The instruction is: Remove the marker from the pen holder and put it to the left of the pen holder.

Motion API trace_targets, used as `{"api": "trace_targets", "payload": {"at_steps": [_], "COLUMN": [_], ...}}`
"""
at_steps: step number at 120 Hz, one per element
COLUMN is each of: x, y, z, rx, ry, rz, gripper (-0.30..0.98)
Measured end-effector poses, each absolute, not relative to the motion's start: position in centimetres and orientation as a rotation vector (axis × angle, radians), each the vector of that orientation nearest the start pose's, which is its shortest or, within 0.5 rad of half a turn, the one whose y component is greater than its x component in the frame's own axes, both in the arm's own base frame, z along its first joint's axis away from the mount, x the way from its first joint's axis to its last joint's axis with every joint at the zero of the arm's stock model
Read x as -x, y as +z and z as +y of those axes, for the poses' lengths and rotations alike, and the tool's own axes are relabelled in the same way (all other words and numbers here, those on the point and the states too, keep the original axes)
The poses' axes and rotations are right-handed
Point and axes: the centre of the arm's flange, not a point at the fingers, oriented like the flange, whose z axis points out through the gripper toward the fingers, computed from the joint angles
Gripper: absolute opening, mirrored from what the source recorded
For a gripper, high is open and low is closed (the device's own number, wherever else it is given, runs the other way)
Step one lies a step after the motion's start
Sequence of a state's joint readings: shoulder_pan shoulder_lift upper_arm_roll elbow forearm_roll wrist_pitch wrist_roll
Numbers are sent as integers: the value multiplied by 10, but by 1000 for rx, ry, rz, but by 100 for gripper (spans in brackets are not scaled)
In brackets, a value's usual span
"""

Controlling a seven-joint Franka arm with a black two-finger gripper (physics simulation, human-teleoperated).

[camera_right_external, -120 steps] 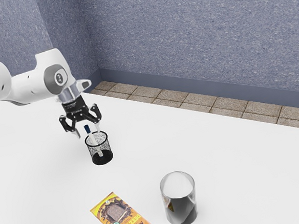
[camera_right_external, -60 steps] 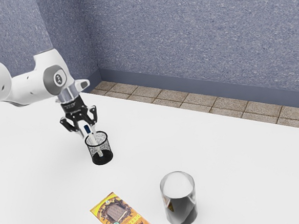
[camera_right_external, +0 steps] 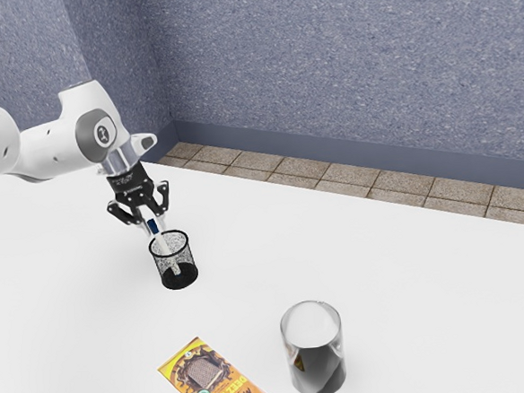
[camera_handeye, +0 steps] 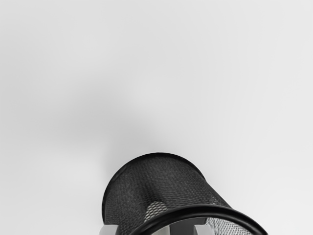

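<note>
Inside the pen holder (camera_right_external: 192, 259) leans the white, blue-capped marker (camera_right_external: 165, 246), the open gripper (camera_right_external: 154, 224) around its cap (camera_right_external: 154, 227).

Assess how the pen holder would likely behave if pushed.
The pen holder looks light for its size, since its wall is see-through mesh. It stands upright on a round base, so a low push would probably slide it, while one near the rim might tip it. Its curved side suggests it could roll once down.
</note>
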State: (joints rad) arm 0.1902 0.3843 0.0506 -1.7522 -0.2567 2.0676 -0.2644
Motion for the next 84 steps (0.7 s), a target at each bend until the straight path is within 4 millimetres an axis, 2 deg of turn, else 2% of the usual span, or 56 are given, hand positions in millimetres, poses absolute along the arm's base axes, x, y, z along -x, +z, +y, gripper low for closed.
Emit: {"api": "trace_targets", "payload": {"at_steps": [29, 51, 60, 65, 76, 80, 84], "x": [-629, -628, -624, -618, -598, -592, -588], "y": [347, 357, 378, 403, 471, 487, 492], "z": [138, 136, 135, 135, 132, 131, 130], "rx": [3175, 3168, 3171, 3177, 3195, 3200, 3200], "ry": [121, 109, 96, 74, -3, -11, 10], "rz": [-1050, -1047, -1042, -1038, -1021, -1014, -1006], "gripper": [1, -5, -7, -7, -8, -8, -8]}}
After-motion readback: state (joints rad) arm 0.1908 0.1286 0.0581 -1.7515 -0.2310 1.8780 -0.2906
